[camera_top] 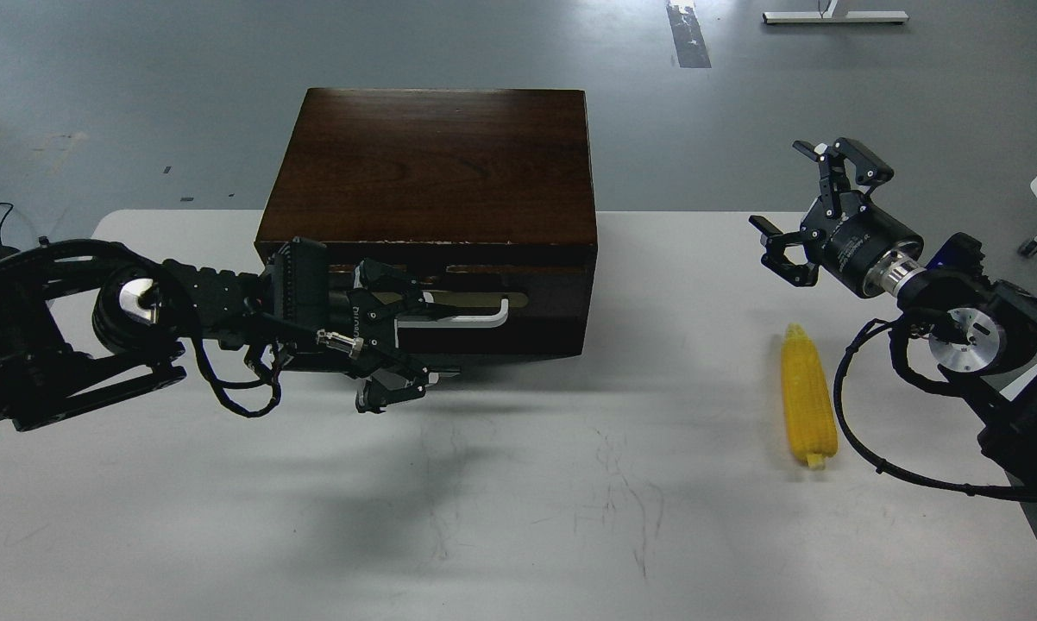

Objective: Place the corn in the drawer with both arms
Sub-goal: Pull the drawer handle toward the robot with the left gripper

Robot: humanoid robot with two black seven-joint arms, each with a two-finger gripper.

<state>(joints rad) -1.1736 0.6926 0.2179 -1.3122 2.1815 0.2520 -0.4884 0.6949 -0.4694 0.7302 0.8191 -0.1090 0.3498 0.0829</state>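
Note:
The corn [808, 407] lies on the white table at the right, stem toward me. The drawer [536, 302] of the dark brown box [432, 164] is slightly open, and its white bar handle [471, 319] shows on the front. My left gripper [406, 341] is open at the drawer front, with its fingers spread above and below the left end of the handle. My right gripper [799, 203] is open and empty, held in the air behind and above the corn.
The white table [518, 500] stretches in front of the box, with faint scratches in the middle. Its right edge runs close to my right arm. A black cable [864, 440] hangs beside the corn.

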